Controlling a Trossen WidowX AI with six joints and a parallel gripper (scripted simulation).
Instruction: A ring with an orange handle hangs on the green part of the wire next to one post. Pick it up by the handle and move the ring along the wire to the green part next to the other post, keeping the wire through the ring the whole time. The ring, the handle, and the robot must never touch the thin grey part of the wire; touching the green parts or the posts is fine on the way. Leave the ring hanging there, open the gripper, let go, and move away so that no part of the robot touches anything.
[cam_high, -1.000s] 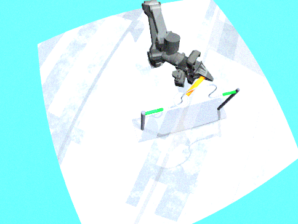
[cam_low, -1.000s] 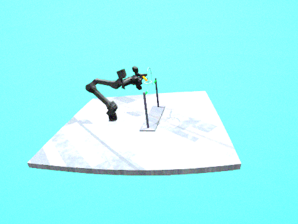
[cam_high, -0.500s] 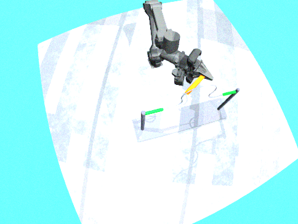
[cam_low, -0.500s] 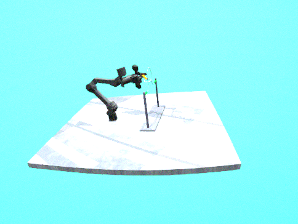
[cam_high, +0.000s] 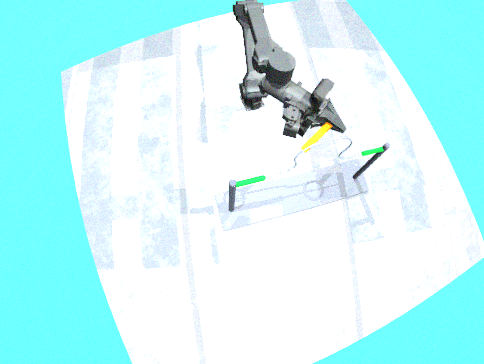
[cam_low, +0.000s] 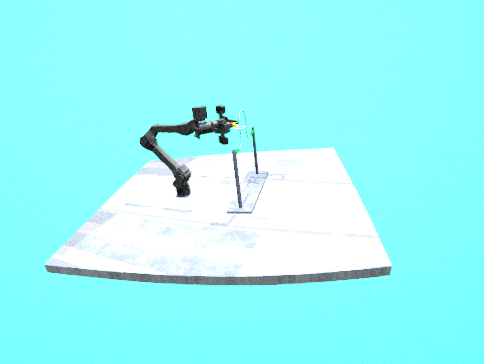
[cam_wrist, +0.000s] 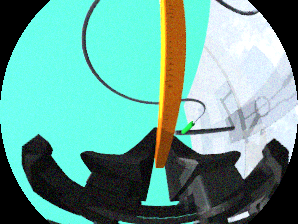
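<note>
My gripper (cam_high: 331, 123) (cam_low: 233, 123) (cam_wrist: 158, 129) is shut on the orange handle (cam_high: 317, 137) (cam_wrist: 173, 60), near its end. The ring is very faint at the handle's far end in the top view; whether the wire passes through it I cannot tell. The thin wire (cam_high: 350, 145) (cam_wrist: 120, 94) bends between two green parts. One green part (cam_high: 250, 181) is by the left post (cam_high: 232, 197), the other green part (cam_high: 372, 151) by the right post (cam_high: 369, 164). The gripper is on the arm's side of the wire, between the posts; its exact gap to the wire is unclear.
The posts stand on a pale base plate (cam_high: 270, 207) (cam_low: 256, 194). The wrist view shows one green part (cam_wrist: 188, 127) and a dark post (cam_wrist: 212, 131) beyond the fingers. A dark curve crosses that view's upper right corner; wire or ring, I cannot tell.
</note>
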